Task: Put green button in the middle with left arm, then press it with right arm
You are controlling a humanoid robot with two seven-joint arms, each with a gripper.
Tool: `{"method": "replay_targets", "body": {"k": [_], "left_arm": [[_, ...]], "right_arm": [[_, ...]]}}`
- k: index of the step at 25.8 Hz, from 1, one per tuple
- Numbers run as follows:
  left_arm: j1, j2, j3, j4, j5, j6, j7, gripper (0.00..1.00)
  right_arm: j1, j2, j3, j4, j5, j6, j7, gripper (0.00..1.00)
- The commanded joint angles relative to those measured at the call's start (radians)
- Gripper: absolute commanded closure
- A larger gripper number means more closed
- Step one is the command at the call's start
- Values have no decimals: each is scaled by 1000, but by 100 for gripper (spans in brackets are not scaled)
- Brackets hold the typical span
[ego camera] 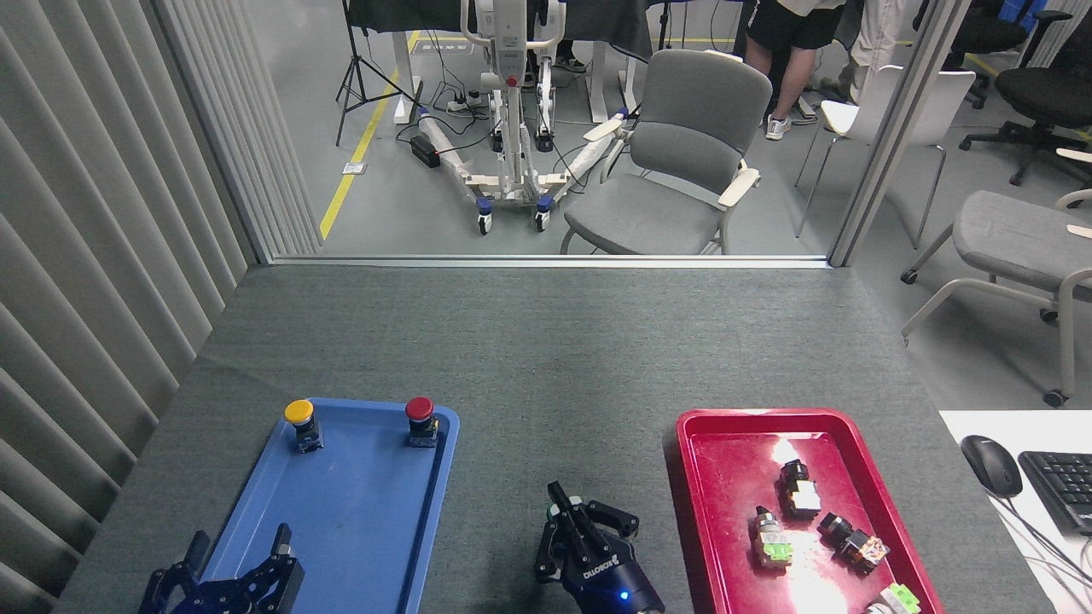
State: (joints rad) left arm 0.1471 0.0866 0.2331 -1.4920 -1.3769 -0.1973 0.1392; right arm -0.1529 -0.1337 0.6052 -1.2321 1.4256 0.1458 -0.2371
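Observation:
The green button (566,508) stands on the bare cloth of the middle (546,384), between the two trays. Only a sliver of its cap shows, because my right gripper (556,499) sits right over it. That gripper's dark fingers (553,493) are drawn together into one tip pointing away from me, with nothing held between them. My left gripper (237,554) is open at the bottom left, over the near end of the blue tray (358,520), and it holds nothing.
A yellow button (299,414) and a red button (419,410) stand at the far end of the blue tray. The red tray (725,477) on the right holds several loose switch parts. A mouse (990,465) and a keyboard (1062,486) lie at the far right.

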Motion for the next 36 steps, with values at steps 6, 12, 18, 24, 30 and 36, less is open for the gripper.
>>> {"method": "replay_targets", "body": {"k": [6,12,18,24,30,36], "left_arm": [[0,-1,0,-1,4,-1,-1,1],[0,-8,2,1,19,1,0,1],[5,-11,17,-7,38,-1,22,1],[23,-10,11,4,41,-1,22,1],[11,-30,15,22,59,-7,13,1],[6,-59,5,-27,61,-14,13,1]], "right_arm": [[-7,-1,-30,-44,1,66,-62,1],[62,-43,-265,-124,-8,-3,-56,1],[158,-144,-398,-161,-68,-68,-53,1],[216,-181,-479,-176,-198,-92,-48,0],[217,-195,-495,-182,-195,-138,-47,0],[227,-191,-496,-207,-194,-173,-48,0]]}}
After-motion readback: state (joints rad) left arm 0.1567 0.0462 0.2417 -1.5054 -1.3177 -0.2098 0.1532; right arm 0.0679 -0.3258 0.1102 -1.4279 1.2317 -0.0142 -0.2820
